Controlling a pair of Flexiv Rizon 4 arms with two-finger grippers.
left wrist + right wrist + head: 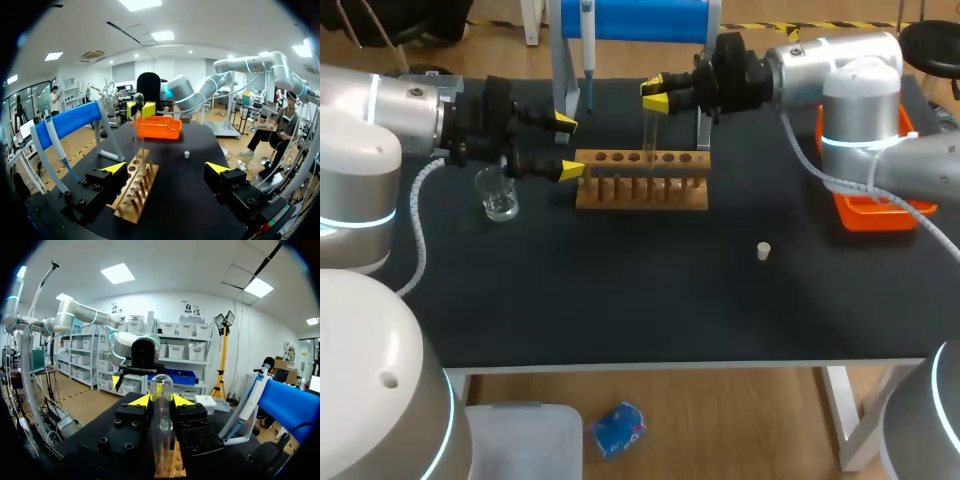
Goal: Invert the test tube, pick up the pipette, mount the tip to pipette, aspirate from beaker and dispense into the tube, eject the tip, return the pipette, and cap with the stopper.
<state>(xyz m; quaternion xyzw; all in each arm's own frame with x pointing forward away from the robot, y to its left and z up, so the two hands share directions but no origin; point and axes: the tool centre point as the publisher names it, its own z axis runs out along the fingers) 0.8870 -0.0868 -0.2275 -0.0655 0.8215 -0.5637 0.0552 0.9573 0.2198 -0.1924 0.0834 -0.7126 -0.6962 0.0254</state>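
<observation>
Above the wooden rack [642, 190], pinched upright between the right gripper's [656, 95] 2 fingers: the test tube [649, 135], rounded end up, likely lifted clear of the holes for turning over. Beside the rack's end, near the beaker [498, 195]: left gripper [568, 146], spread wide, holding nothing, seemingly on standby.

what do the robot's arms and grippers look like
The left arm and right arm are rounded silver-white tubes with glowing light-blue rings. The left gripper and right gripper are blocky and black, each with two yellow-tipped fingers. A white cable trails from each wrist.
</observation>
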